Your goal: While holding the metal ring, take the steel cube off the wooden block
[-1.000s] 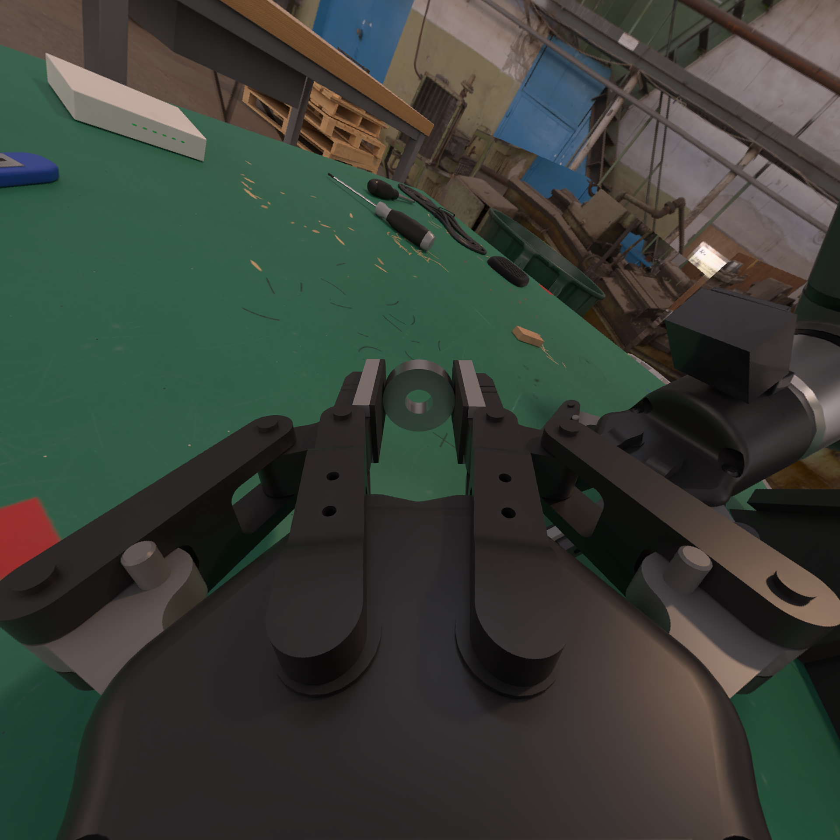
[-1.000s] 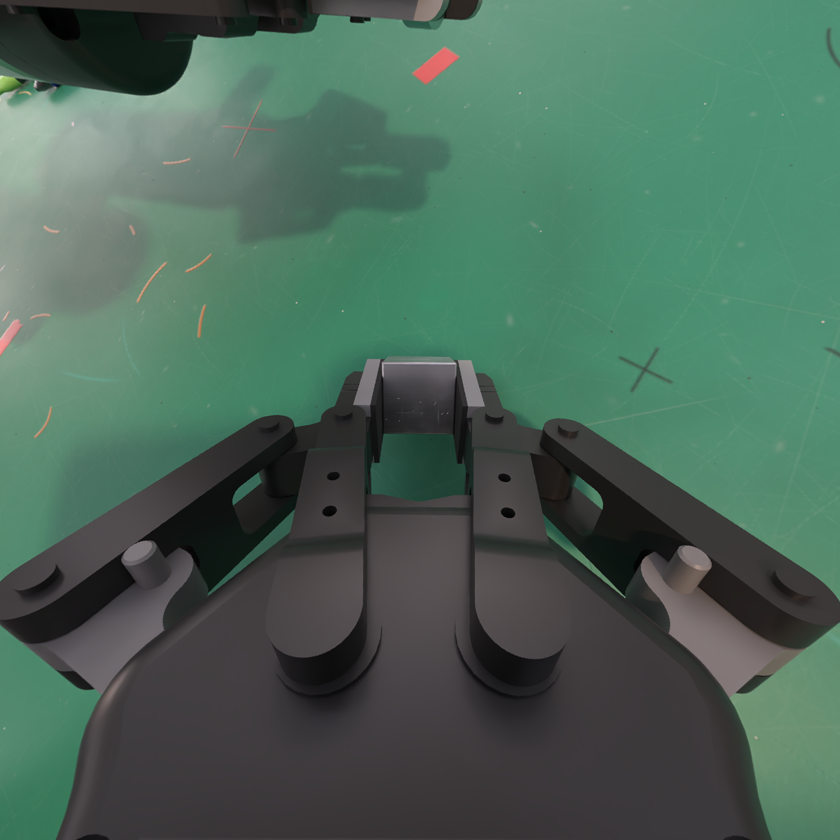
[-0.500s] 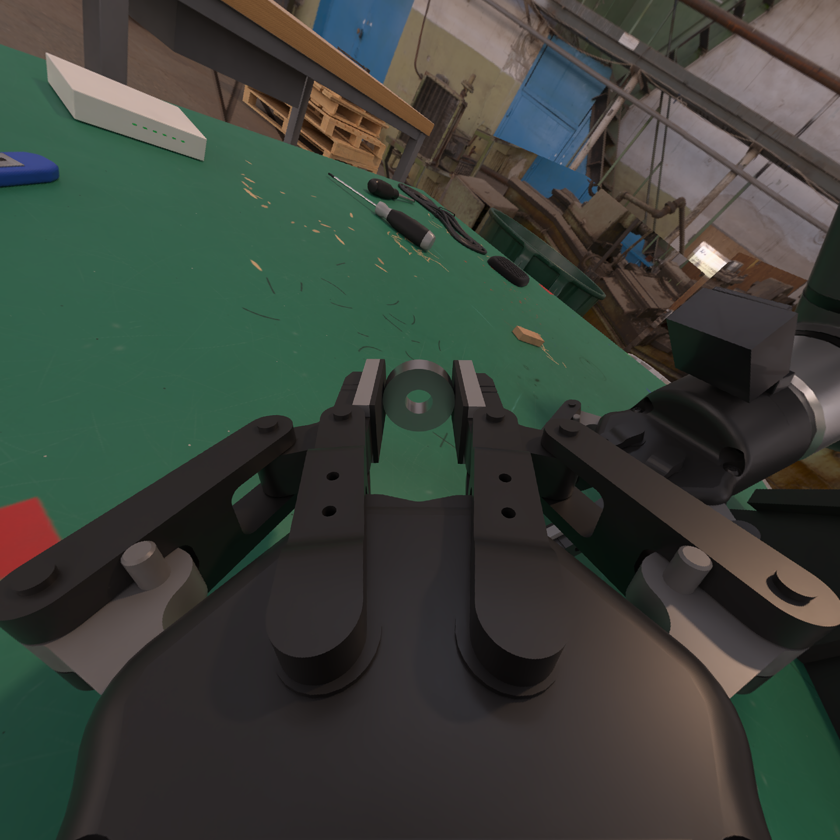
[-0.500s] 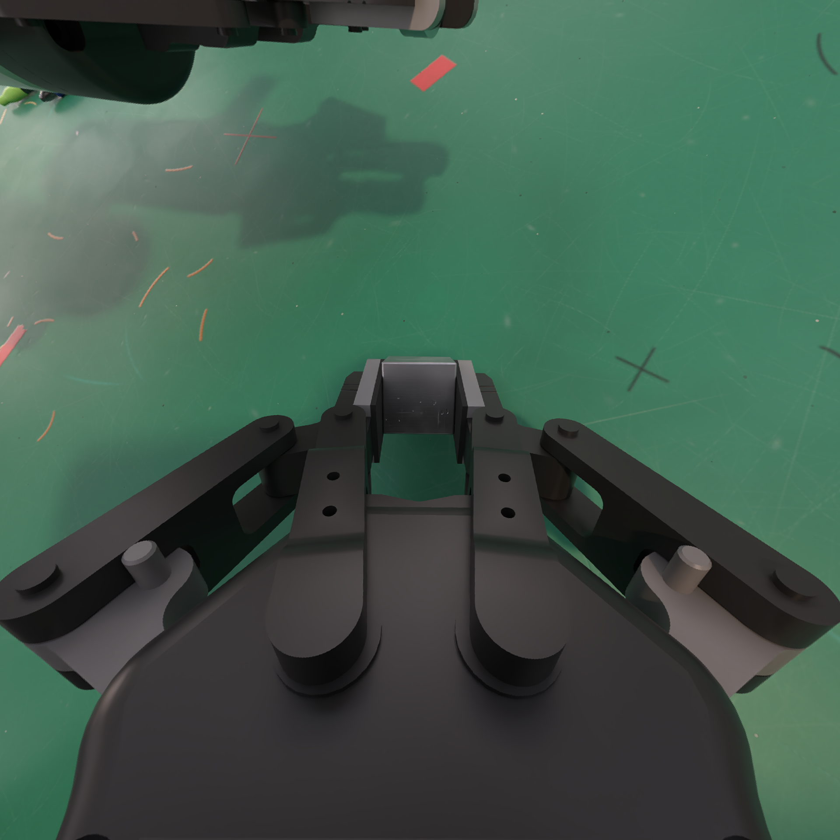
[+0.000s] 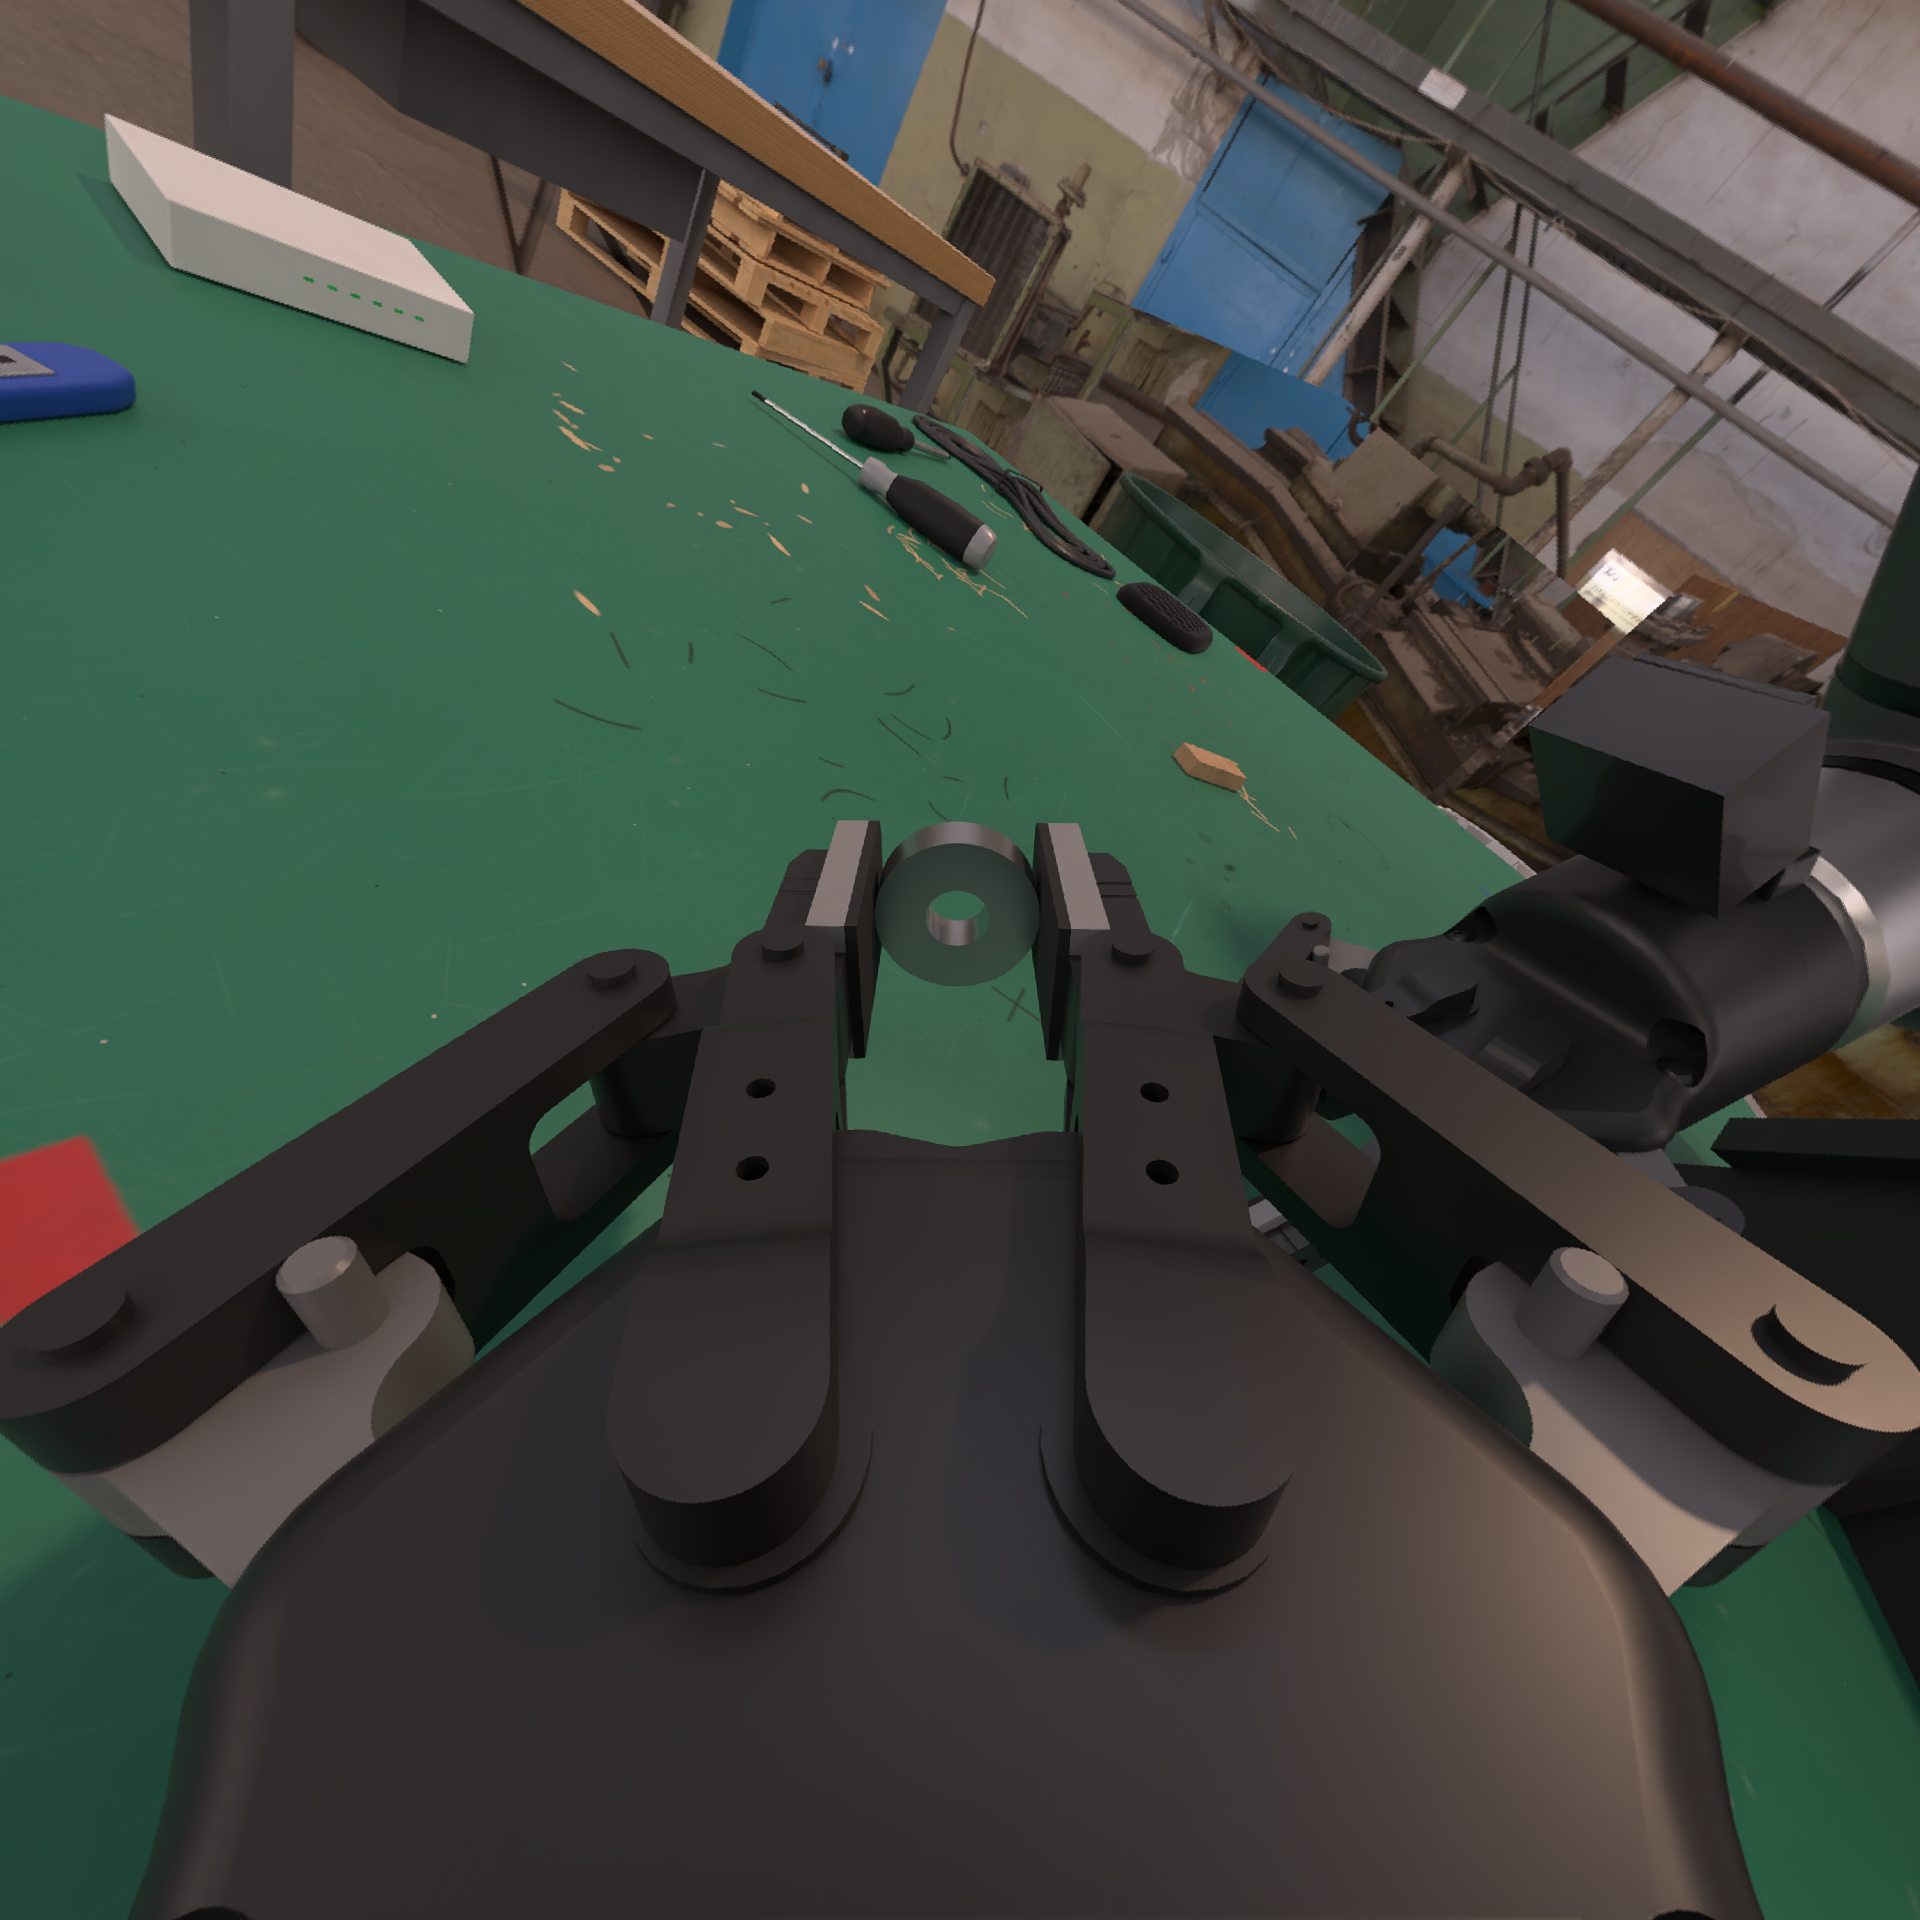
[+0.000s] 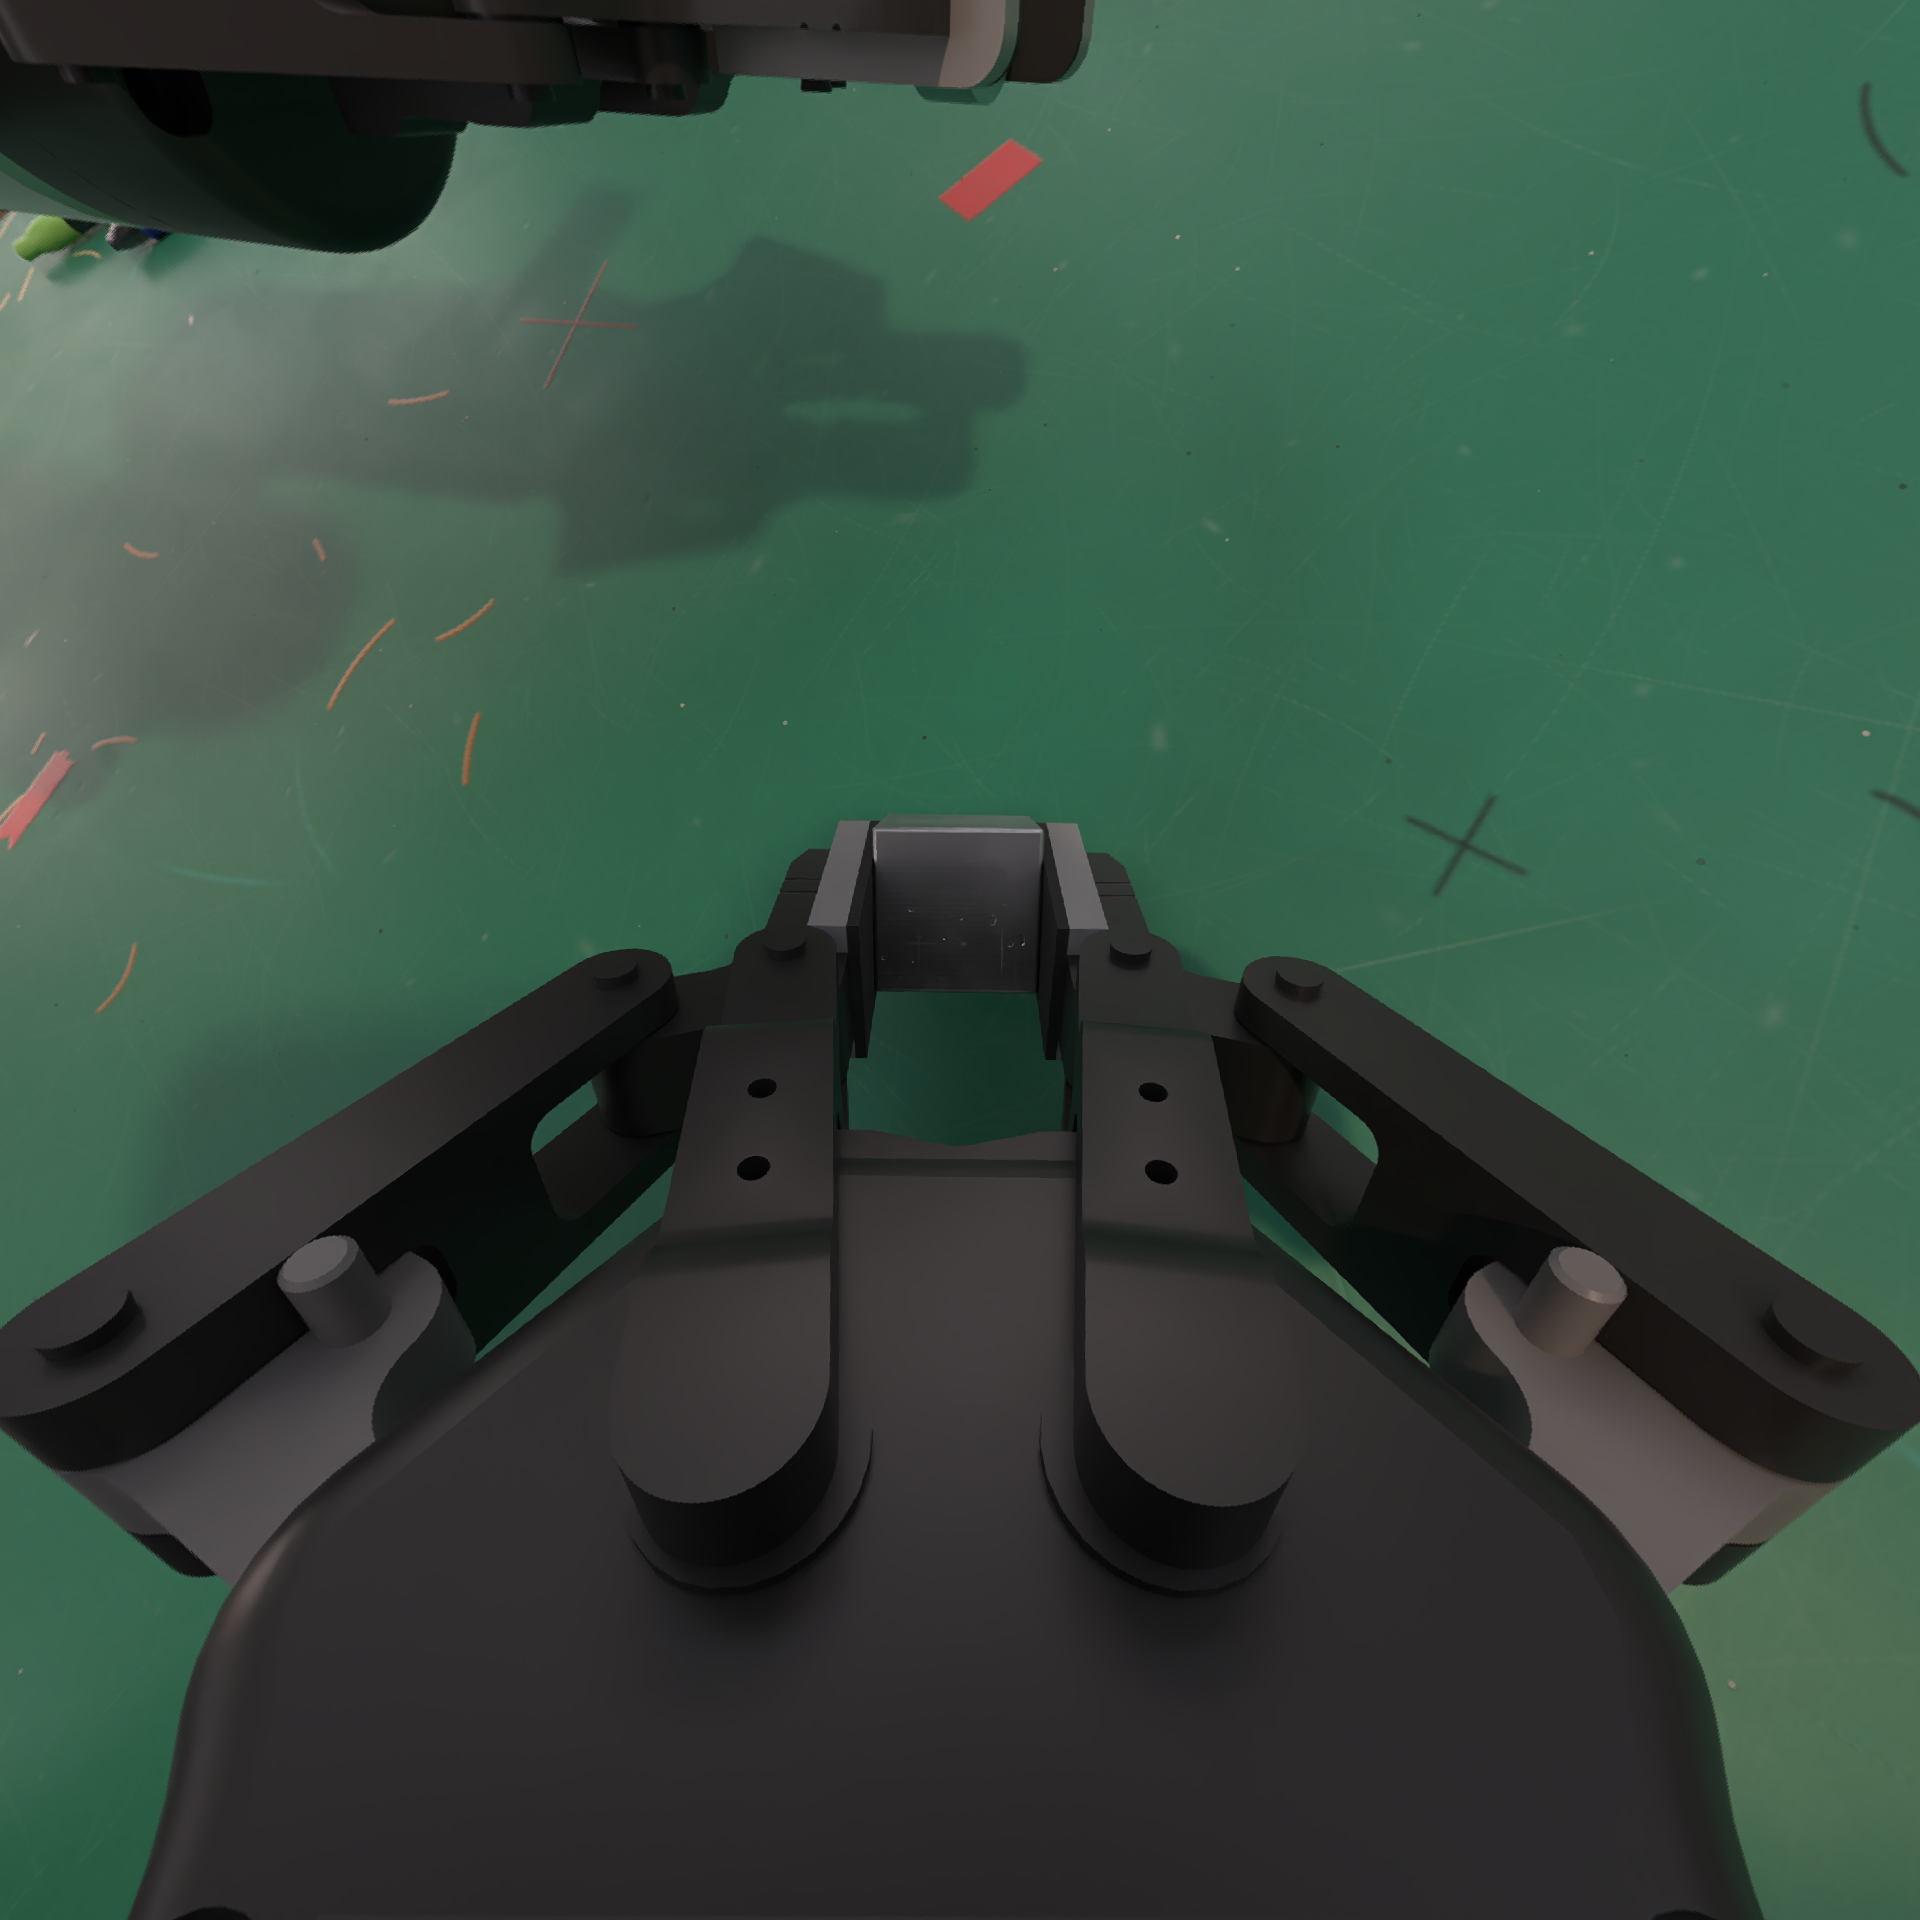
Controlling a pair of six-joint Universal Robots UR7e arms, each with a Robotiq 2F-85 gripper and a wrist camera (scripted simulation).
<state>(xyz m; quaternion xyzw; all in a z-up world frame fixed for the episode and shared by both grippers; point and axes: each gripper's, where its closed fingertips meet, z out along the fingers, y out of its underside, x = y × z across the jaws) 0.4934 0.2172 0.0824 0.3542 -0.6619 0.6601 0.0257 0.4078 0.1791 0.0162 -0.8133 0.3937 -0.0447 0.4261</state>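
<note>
Barely shifted, right gripper point(image 6: 957, 904) clamps steel cube point(image 6: 956, 914) above bare green mat point(image 6: 1351, 520); left gripper point(image 5: 957, 904) clamps metal ring point(image 5: 956, 902).

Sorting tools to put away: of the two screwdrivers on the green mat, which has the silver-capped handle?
The nearer screwdriver, with a silver cap on its black handle; the farther screwdriver has a plain rounded black handle.

A dull grey metal ring point(image 5: 956, 902) sits between pale grey fingertip pads point(image 5: 844, 873) of a matte black left gripper point(image 5: 956, 883). Below lies a dark green table mat point(image 5: 312, 644) — flecked with orange slivers and thin black scratches. On it: a white flat box point(image 5: 281, 249) with a row of green dots, a black-handled screwdriver point(image 5: 914, 499), a tan wooden chip point(image 5: 1208, 766). The brushed grey steel cube point(image 6: 956, 904) shows faint pale speckles — a red strip point(image 6: 989, 179) lies beyond.
</note>
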